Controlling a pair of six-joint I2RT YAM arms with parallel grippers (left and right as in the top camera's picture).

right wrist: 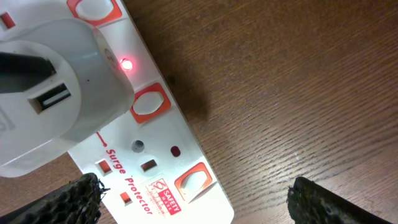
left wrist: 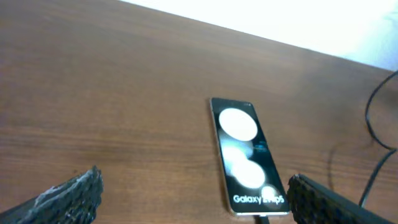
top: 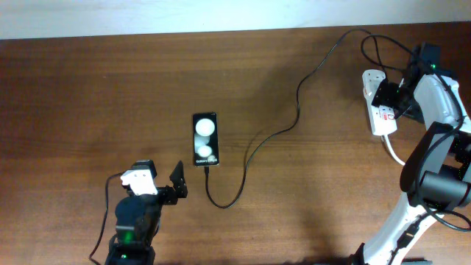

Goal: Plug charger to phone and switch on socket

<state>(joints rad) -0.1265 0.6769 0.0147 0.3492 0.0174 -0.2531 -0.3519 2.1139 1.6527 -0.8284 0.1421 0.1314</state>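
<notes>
Socket (right wrist: 155, 155) (white plastic strip, lamp (right wrist: 127, 64) glowing) is lying under your spread-apart right claw (right wrist: 199, 202); you're probably risking bumping its switch (right wrist: 149, 102) off.

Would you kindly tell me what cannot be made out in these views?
1. Charger tip in the phone: cut off by the bottom edge in the left wrist view; too small overhead.
2. Socket switches: overhead, partly hidden by the right pincer, otherwise too small.
3. Charger's plug at the adapter: right wrist view, blurred and cut by the left edge.
</notes>
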